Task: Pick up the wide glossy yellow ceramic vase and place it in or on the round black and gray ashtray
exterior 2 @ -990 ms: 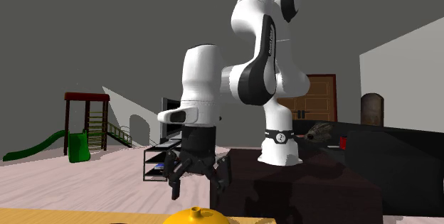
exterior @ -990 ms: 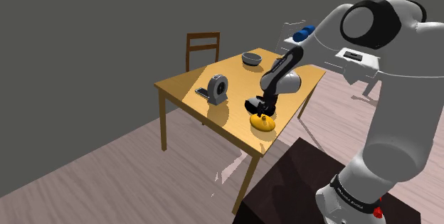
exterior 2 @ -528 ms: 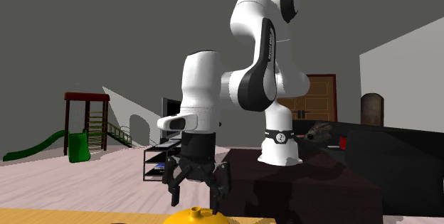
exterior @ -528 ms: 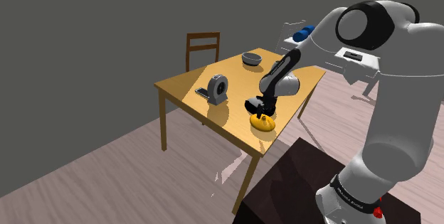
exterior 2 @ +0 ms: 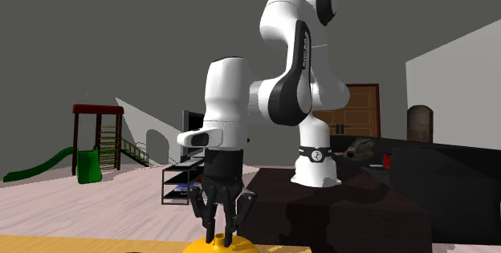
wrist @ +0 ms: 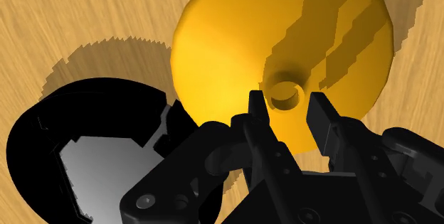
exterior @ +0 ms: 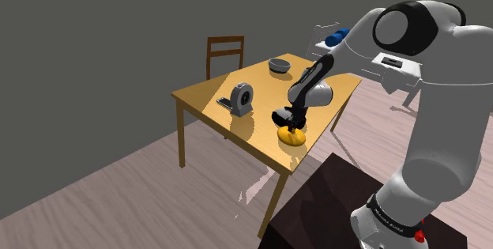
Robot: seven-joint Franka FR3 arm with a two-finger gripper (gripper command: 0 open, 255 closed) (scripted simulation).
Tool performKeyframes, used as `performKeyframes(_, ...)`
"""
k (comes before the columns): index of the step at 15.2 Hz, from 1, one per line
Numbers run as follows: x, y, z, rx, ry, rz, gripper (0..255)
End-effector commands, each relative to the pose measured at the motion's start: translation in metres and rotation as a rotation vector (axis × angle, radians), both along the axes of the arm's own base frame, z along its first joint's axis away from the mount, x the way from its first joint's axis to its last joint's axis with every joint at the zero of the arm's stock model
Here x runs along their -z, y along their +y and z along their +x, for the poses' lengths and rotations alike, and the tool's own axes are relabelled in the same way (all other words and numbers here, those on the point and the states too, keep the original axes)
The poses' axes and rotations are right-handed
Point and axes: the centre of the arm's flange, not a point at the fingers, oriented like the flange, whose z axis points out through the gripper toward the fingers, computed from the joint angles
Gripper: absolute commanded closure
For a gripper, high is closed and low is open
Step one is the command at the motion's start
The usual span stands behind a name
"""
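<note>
The jaws have come down and pulled in closer; they stand a little apart, one on each side of the small neck of the yellow vase (wrist: 228,45), not squeezing it; the vase sits by the near edge of the table (exterior: 205,97); the grey ashtray (exterior: 279,66) sits right beside it.

dim room, bright tabletop (exterior: 204,96), hard shadows (jagged-edged)

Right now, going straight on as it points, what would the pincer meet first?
The yellow vase: its neck sits between the open fingers of the pincer, so probably the wide body beneath.
</note>
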Motion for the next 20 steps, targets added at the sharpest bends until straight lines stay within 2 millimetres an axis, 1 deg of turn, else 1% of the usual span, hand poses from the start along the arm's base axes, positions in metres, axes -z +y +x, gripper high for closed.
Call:
performKeyframes(1,0.001,0.000,0.000,0.000,0.002,0.001,255)
performKeyframes(5,0.001,0.000,0.000,0.000,0.001,0.001,255)
performKeyframes(20,-0.079,0.000,0.000,0.000,0.001,0.001,255)
